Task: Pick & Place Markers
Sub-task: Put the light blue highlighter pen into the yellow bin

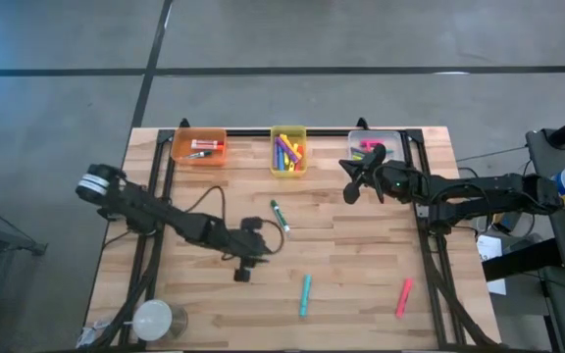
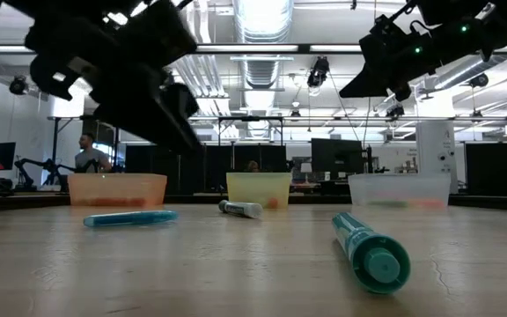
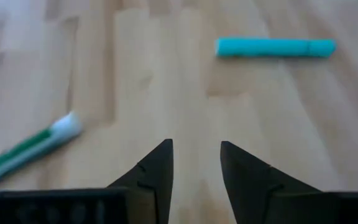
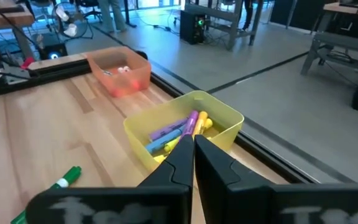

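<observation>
Three markers lie flat on the wooden table: a green-and-white one [image 1: 279, 216] [image 3: 30, 149] [image 4: 61, 183], a teal one [image 1: 305, 294] [image 3: 275, 47] [image 2: 372, 251] and a pink one [image 1: 404, 297]. More markers sit in the orange bin [image 1: 199, 147], the yellow bin [image 1: 288, 150] [image 4: 185, 130] and the clear bin [image 1: 373, 147]. My left gripper [image 1: 255, 257] [image 3: 196, 155] hovers open above bare wood, between the green-and-white marker and the teal one. My right gripper [image 1: 349, 181] [image 4: 193, 149] is shut on nothing, raised just near of the clear bin and pointing toward the yellow bin.
The three bins stand in a row along the table's far edge. A pale round object [image 1: 153, 319] sits at the near left corner. A black frame rail [image 1: 292, 130] runs behind the bins. Bare wood lies in the table's middle and along its near edge.
</observation>
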`<action>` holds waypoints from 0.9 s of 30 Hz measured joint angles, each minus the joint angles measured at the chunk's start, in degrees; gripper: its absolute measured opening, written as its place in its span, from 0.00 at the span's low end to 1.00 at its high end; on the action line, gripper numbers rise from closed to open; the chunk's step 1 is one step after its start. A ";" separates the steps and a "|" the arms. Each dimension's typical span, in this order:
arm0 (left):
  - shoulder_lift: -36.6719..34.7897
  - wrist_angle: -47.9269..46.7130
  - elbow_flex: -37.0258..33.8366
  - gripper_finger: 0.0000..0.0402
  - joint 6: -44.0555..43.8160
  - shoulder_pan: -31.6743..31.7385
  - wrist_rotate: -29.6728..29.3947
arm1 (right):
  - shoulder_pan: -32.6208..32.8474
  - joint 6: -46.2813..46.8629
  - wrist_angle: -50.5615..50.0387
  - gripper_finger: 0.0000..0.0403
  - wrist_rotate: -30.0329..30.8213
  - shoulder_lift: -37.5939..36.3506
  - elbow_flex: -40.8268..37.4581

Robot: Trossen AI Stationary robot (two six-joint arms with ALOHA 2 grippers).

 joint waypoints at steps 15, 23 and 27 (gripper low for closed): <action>16.17 -0.29 15.91 0.32 27.19 -2.17 9.98 | 0.06 -0.42 -0.07 0.02 0.00 0.00 -0.01; 22.65 -2.01 23.82 0.32 34.93 -3.10 13.22 | 0.06 -0.87 -0.07 0.02 0.00 0.00 -0.02; 25.10 -3.28 27.41 0.32 34.49 -3.36 13.39 | 0.06 -0.89 -0.10 0.02 0.00 0.00 -0.02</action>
